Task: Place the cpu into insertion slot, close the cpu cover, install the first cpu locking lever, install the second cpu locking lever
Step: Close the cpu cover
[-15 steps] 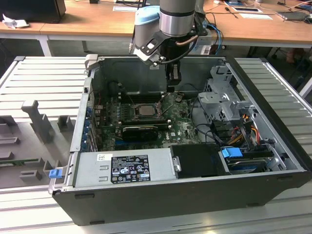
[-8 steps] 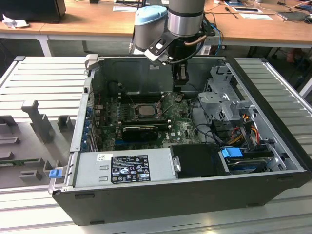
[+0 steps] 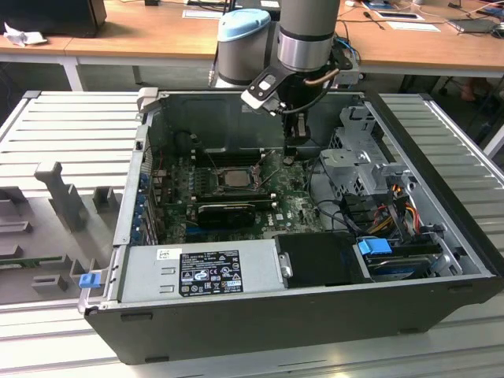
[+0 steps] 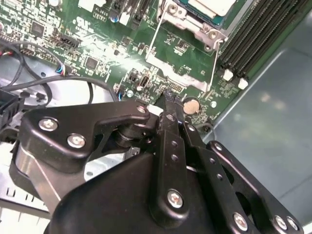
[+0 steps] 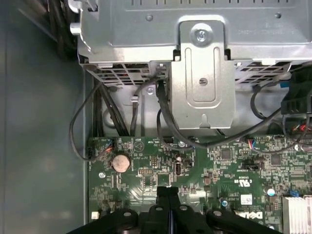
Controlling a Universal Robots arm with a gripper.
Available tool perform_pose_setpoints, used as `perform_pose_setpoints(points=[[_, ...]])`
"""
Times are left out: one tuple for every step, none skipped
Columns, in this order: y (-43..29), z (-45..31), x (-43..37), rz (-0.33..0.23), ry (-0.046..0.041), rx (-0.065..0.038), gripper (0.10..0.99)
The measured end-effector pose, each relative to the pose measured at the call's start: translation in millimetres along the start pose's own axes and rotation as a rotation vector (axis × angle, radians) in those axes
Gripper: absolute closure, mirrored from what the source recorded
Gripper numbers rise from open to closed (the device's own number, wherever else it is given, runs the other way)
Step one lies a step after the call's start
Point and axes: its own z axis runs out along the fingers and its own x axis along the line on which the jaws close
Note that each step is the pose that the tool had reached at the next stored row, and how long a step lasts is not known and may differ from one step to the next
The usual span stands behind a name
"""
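Note:
The cpu (image 3: 233,177) lies flat in the insertion slot (image 3: 216,187) at the middle of the green motherboard; its pale metal top (image 4: 214,5) shows in the second wrist view. The silver cpu cover (image 4: 195,25) frames the chip and looks to lie down over it. Two thin wire locking levers (image 4: 152,36) (image 4: 216,63) run out from the socket's corners over the board. My gripper (image 3: 290,154) hangs above the board on the exterior view's right of the socket, apart from it. In both wrist views the black fingertips (image 4: 168,103) (image 5: 168,192) are pressed together with nothing between them.
The open case holds a grey power-supply box (image 3: 209,270) at the front, a metal drive cage (image 5: 202,83) with black cables (image 5: 163,114), black memory slots (image 4: 253,34) and a coin battery (image 5: 122,162) close to the fingertips. A grey fixture tray (image 3: 55,205) lies at the exterior view's left.

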Motion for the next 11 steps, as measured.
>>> perform_pose_setpoints(points=[[0.2,2.8,-0.1,-0.001,0.0,0.0,0.98],[0.2,6.4,-0.3,-0.002,0.0,0.001,0.98],[0.1,9.2,-0.6,-0.002,0.0001,0.003,0.98],[0.0,10.0,-1.5,-0.003,-0.0003,0.008,0.98],[-0.3,10.8,-2.6,-0.003,-0.0001,0.011,0.98],[-1.0,11.2,-2.8,-0.003,0.0002,0.013,0.98],[-2.3,11.3,-2.9,-0.003,-0.0001,0.014,0.98],[-3.8,11.3,-3.0,-0.003,-0.0002,0.015,0.98],[-4.7,11.3,-3.0,-0.003,-0.0003,0.015,0.98],[-5.1,11.3,-3.0,-0.003,-0.0002,0.015,0.98],[-5.5,11.3,-3.0,-0.003,-0.0002,0.015,0.98]])
